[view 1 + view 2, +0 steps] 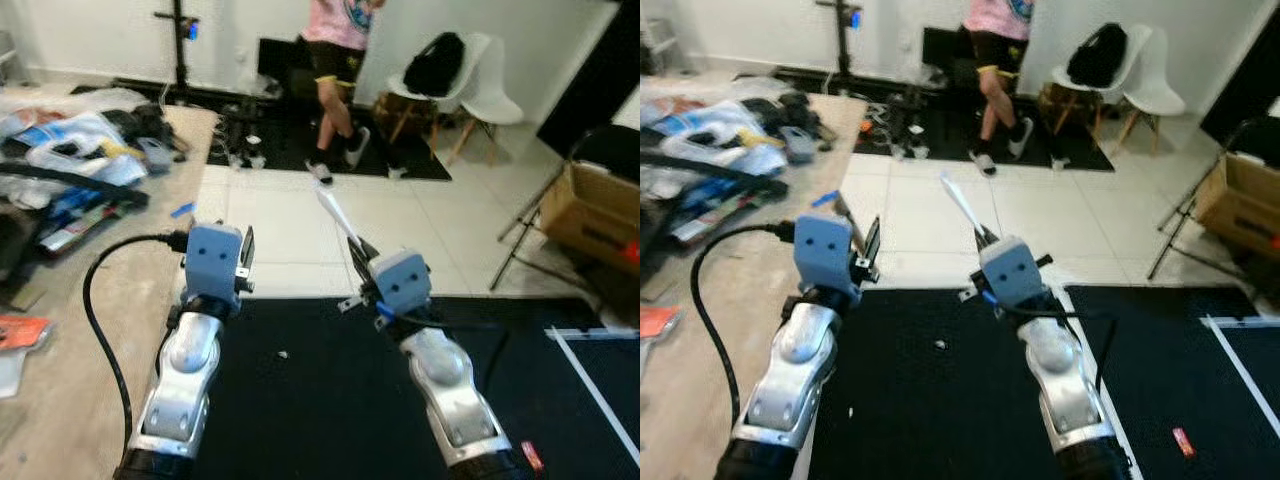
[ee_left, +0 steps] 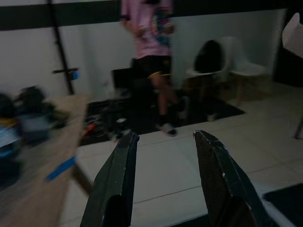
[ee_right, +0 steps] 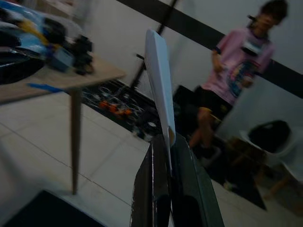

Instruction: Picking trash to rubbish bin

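My right gripper (image 3: 164, 142) is shut on a thin white strip of trash (image 3: 159, 80) that sticks out past its fingertips. In the head views that white strip (image 1: 336, 215) slants up over the white tiles ahead of the right gripper (image 1: 362, 258). My left gripper (image 2: 163, 137) is open, with nothing between its two black fingers (image 2: 122, 161). In the left eye view the left gripper (image 1: 246, 262) is raised beside the right one, over the far edge of a black mat (image 1: 310, 400).
A wooden table (image 1: 60, 300) on my left carries a pile of bags and clutter (image 1: 70, 150). A person (image 1: 335, 60) stands ahead near white chairs (image 1: 460, 80). A cardboard box (image 1: 595, 215) and a folding stand (image 1: 525, 225) sit at right. White tiles (image 1: 290, 215) lie ahead.
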You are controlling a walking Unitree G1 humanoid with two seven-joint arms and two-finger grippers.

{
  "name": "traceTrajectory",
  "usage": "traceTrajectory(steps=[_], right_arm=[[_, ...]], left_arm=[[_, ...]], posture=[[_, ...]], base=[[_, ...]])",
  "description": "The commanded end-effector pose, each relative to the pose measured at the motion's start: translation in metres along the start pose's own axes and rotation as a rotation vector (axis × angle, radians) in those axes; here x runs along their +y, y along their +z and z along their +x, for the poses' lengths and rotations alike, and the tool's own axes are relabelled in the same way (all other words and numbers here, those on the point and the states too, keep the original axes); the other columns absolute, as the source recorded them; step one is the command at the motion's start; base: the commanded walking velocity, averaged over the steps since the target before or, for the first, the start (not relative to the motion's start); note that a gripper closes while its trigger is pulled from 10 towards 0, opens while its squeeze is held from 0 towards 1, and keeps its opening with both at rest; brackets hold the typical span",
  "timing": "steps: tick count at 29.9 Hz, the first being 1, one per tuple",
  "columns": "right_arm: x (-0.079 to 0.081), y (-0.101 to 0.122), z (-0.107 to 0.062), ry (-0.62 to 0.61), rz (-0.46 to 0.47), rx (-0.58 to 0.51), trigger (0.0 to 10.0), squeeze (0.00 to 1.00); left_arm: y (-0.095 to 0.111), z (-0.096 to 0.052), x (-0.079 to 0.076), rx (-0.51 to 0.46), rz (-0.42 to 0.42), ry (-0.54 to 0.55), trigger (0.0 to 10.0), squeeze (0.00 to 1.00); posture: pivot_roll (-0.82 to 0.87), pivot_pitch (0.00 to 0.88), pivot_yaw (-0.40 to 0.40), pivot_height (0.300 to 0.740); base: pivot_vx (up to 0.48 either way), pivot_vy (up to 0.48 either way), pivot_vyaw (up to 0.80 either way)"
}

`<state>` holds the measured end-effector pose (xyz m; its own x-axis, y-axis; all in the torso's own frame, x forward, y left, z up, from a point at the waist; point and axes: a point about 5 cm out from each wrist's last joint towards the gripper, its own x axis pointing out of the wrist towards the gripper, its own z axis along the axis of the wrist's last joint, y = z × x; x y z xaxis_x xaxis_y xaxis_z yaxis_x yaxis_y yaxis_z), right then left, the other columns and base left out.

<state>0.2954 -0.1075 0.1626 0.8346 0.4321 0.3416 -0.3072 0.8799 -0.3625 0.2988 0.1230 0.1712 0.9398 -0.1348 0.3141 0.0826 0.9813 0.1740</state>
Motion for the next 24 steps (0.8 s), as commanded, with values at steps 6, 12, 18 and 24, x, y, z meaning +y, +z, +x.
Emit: traceTrajectory(steps=[6, 12, 18, 24], right_arm=[[-0.0022, -0.0052, -0.0051, -0.011, 0.001, 0.024, 10.0, 0.0], [-0.004, -0.0057, -0.004, -0.012, 0.0, 0.025, 10.0, 0.0], [-0.0033, -0.0057, -0.004, -0.013, 0.0, 0.025, 10.0, 0.0], [-0.0029, -0.007, -0.0053, -0.015, 0.001, 0.028, 10.0, 0.0]], left_arm=[[-0.0036, -0.0021, -0.0047, 0.017, -0.011, -0.007, 10.0, 0.0], [-0.004, -0.0014, -0.0051, 0.018, -0.013, -0.004, 10.0, 0.0], [-0.0049, -0.0022, -0.0057, 0.021, -0.013, -0.006, 10.0, 0.0], [-0.0037, -0.0003, -0.0059, 0.018, -0.01, -0.009, 10.0, 0.0]], posture=[[-0.02, 0.054, -0.108, 0.74], [-0.02, 0.056, -0.111, 0.74], [-0.02, 0.055, -0.108, 0.74], [-0.01, 0.056, -0.099, 0.74]], base=[[0.0, 0.0, -0.69], [0.0, 0.0, -0.7], [0.0, 0.0, -0.7], [0.0, 0.0, -0.7]])
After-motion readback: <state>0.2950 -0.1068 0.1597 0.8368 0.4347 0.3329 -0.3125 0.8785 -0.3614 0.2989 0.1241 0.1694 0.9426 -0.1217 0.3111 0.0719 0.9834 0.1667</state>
